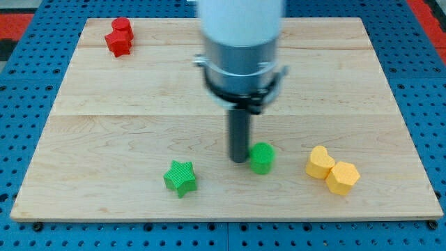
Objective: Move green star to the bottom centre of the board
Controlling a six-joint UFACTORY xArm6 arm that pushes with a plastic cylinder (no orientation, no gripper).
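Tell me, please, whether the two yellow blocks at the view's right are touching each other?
Touching. In the camera view the yellow heart-shaped block and the yellow hexagonal block sit edge to edge with no board showing between them. My tip is well away, beside the green round block.

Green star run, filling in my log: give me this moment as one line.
tip beside green round block | green star to the view's left, apart from tip, near board bottom edge | step: star not yet centred
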